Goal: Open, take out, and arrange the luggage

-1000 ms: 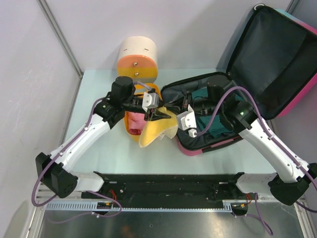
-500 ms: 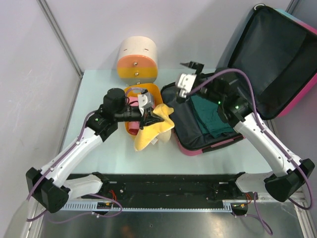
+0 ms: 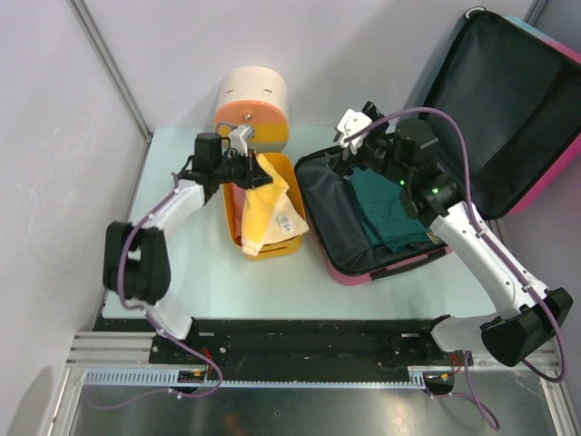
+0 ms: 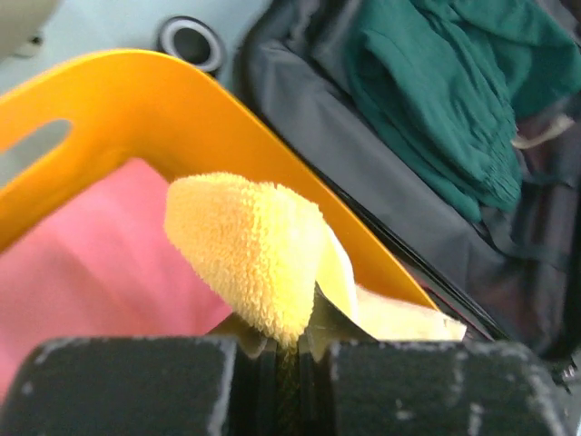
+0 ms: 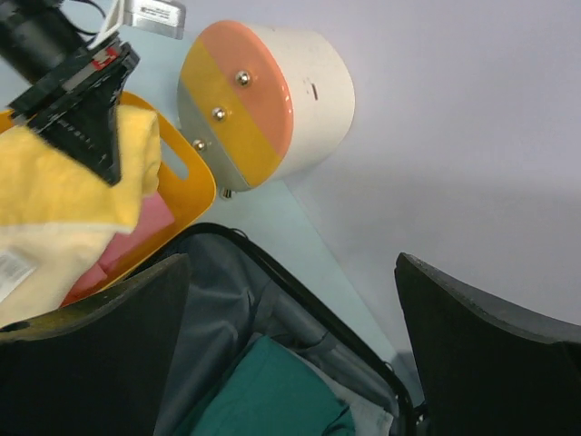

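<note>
Two halves of the suitcase [image 3: 508,100] lie open at the right edge of the tabletop. Its base is flat on the table, and its black-lined lid is propped up past the far right corner. Opening looks done, so I judge the step in hand to be taking out and arranging.

A round drawer box [image 3: 251,107] stands at the far edge. Just nearer than it, close beside the suitcase's left rim, sits the yellow basket [image 3: 272,252]. A yellow towel [image 3: 263,204] drapes into that basket over a pink cloth [image 4: 100,245]. A green garment [image 3: 386,213] lies in the suitcase base.

The left gripper [image 4: 286,345] is pinched narrow on a fold of the towel above the basket's far end. The right gripper [image 5: 290,363] hovers over the far left corner of the suitcase base, jaws spread wide and holding nothing.

Next, the left likely needs to release the towel into the basket. The right would then lower onto the green garment and close on a bunched fold.
</note>
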{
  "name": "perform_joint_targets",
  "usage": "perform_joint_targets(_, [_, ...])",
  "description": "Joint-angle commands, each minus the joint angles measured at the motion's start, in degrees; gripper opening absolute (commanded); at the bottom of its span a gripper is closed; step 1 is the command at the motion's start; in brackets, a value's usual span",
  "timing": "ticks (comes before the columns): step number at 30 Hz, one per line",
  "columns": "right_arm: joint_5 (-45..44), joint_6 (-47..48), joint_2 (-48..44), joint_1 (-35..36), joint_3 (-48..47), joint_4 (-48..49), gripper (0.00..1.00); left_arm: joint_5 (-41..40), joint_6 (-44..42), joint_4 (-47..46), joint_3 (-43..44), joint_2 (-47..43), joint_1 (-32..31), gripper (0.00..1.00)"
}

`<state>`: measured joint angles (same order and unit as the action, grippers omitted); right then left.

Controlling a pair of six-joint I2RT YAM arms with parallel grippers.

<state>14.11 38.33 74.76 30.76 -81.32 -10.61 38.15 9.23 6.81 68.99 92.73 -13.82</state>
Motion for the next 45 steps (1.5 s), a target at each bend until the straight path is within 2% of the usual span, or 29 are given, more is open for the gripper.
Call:
perform_joint_targets(1, [-1.63,-2.55,-2.08,-0.62,0.11,-2.13,1.00,5.61,2.63,-3.12,8.08,6.75,3.36,0.07])
perform_joint_targets(3, [-1.63,-2.99,-2.25,-0.70,0.37,-2.83,1.00,6.32,2.63,-4.78,9.23,10.01,3.45,0.10])
perform_joint_targets(6, [-1.45,-3.34,-2.25,-0.88,0.55,-3.28,1.00,4.66,4.38,-10.22,8.44,12.30,3.45,0.19])
perform_joint_targets(7, [-1.54,-3.52,-2.16,-0.97,0.63,-3.45,1.00,3.69,4.65,-11.19,8.44,12.65,3.45,0.33])
perform_joint_targets(9, [-1.63,-3.09,-1.90,-1.14,0.64,-4.33,1.00,1.33,4.74,-11.12,9.05,13.18,3.45,0.47])
perform_joint_targets(10, [-2.15,-3.52,-1.73,-1.06,0.64,-4.68,1.00,0.70,4.83,-10.94,9.14,13.09,3.63,0.58])
perform_joint_targets(13, [-1.98,-5.97,-0.59,-3.59,0.64,-6.26,1.00,-2.55,3.96,-10.76,8.00,9.68,4.07,0.65])
perform_joint_targets(15, [1.17,-10.98,0.12,-8.51,0.55,-8.10,1.00,-4.83,2.99,-10.68,6.87,5.21,4.07,0.67])
perform_joint_targets(20, [3.03,-15.03,6.69,-15.81,0.55,-19.08,0.97,-15.02,-3.33,-9.27,6.24,-3.68,3.98,0.85])
perform_joint_targets(21, [3.20,-16.34,7.93,-17.65,0.55,-20.57,0.95,-16.52,-5.35,-9.10,6.16,-4.91,4.07,0.91])
perform_joint_targets(25, [1.45,-17.58,14.88,-19.25,0.72,-27.26,0.88,-17.67,-8.88,-5.60,5.98,-9.66,4.07,0.93])
perform_joint_targets(28, [-1.18,-19.08,17.34,-18.29,2.91,-25.00,0.89,-16.97,-8.88,-4.00,4.40,-11.42,4.07,0.93])
perform_joint_targets(31, [-9.34,-19.78,20.07,-14.44,5.02,-22.10,0.94,-16.88,-8.44,-3.65,2.20,-13.18,4.07,0.93])
perform_joint_targets(32, [-13.19,-20.04,20.51,-13.37,5.46,-21.21,1.00,-16.88,-8.36,-3.64,1.33,-13.80,4.07,0.93])
perform_joint_targets(35, [-26.99,-23.12,24.11,-7.58,6.52,-18.04,1.00,-16.97,-8.09,-3.21,-0.17,-14.59,4.07,0.93])
perform_joint_targets(39, [-26.49,-26.20,26.31,-5.46,6.96,-17.87,1.00,-18.72,-8.53,-2.94,-3.16,-16.52,4.07,0.93])
perform_joint_targets(43, [-36.75,-24.44,29.64,-4.31,9.07,-12.52,1.00,-19.78,-8.88,-2.77,-4.92,-18.37,4.16,0.93])
perform_joint_targets(45, [-38.71,-23.92,31.40,-4.57,9.16,-11.46,1.00,-19.87,-9.06,-2.77,-5.71,-18.99,4.07,0.93])
